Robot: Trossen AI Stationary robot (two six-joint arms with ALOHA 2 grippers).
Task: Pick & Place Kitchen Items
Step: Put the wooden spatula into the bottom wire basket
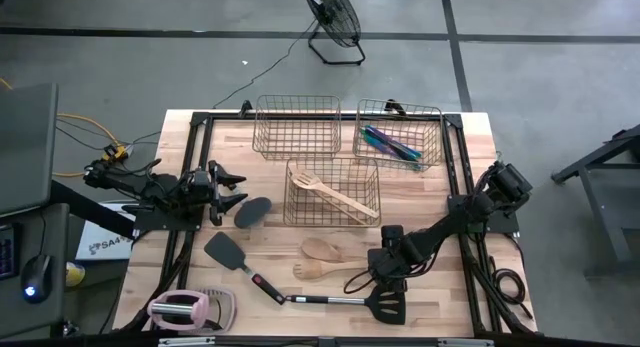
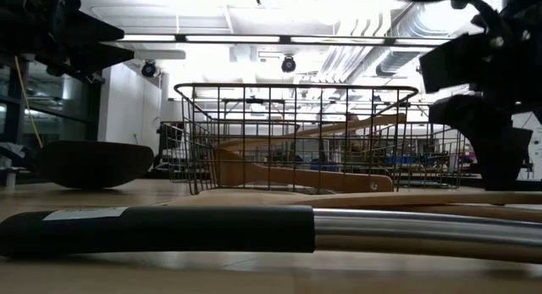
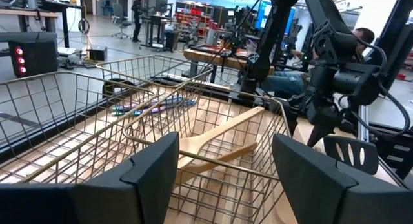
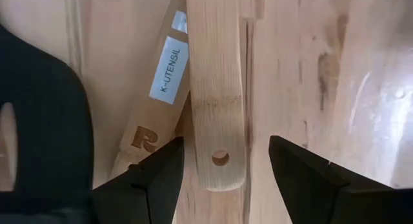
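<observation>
From above, the front wire basket (image 1: 333, 192) stood near the middle of the tabletop (image 1: 480, 157) and held a pale wooden spatula (image 1: 335, 195). Behind that basket stood two more: an empty basket (image 1: 296, 126) and a basket (image 1: 398, 135) holding thin purple-teal pieces (image 1: 390, 144). The left end effector (image 1: 234, 191) hovered just left of the front basket, fingers spread and holding nothing, with a black spoon (image 1: 252, 211) lying just below it. In front of the front basket lay two wooden spoons (image 1: 325, 260), a black spatula (image 1: 240, 263) and a slotted black spatula (image 1: 350, 303). The right end effector (image 1: 372, 280) hung over the wooden spoons' handle ends, fingers wide and empty. A pink-and-white gadget (image 1: 190, 308) sat far to the front-left of the front basket.

At tabletop height, the slotted spatula's black-and-metal handle (image 2: 254, 229) crossed the foreground before the front basket (image 2: 296, 137), with the black spoon (image 2: 91, 163) to the basket's left.

The left wrist camera looked between its spread fingers (image 3: 148, 172) into the front basket (image 3: 161, 133), where the wooden spatula (image 3: 219, 143) lay.

The right wrist camera showed its wide-set fingers (image 4: 155, 179) on either side of a wooden handle end with a hole (image 4: 216, 121), not touching it.
</observation>
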